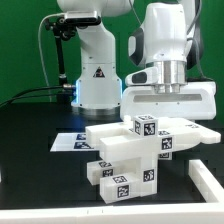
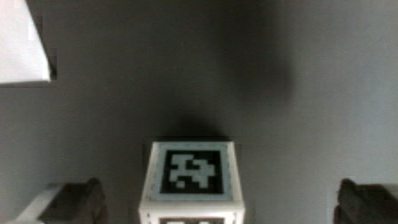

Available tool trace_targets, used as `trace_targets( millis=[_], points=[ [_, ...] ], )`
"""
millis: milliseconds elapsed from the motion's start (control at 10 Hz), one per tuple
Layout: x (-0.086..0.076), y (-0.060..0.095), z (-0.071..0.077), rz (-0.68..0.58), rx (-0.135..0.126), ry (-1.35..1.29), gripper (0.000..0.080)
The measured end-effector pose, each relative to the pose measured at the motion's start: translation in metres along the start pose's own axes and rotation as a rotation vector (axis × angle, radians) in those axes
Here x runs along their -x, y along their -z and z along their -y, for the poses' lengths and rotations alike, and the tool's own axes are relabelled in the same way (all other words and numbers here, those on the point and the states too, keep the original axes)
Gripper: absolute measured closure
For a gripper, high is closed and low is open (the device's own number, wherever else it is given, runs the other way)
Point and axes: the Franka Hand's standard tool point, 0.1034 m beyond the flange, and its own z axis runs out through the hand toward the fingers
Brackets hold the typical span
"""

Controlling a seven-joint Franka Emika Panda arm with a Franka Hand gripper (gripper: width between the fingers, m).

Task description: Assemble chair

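Note:
The chair [image 1: 128, 152] is a cluster of chunky white tagged blocks standing on the black table in the middle of the exterior view. My gripper [image 1: 166, 110] is lowered behind its upper blocks. In the wrist view a white block end with a square tag [image 2: 192, 170] stands between my two dark fingers [image 2: 79, 202], nearer one of them than the other. Wide gaps remain on both sides and neither finger touches the block. My gripper [image 2: 224, 206] is open and holds nothing.
The marker board [image 1: 72, 141] lies flat on the table behind the chair, toward the exterior view's left. A white angled rail [image 1: 205, 184] stands at the exterior view's right front. The robot's base [image 1: 97, 75] rises at the back. A white piece [image 2: 22, 48] shows at the wrist view's corner.

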Motion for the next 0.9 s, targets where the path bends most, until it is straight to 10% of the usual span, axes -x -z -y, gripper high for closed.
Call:
trace_targets(
  millis=[900],
  points=[
    [-0.007,-0.018,0.001,0.002,0.013,0.016,0.0150]
  ],
)
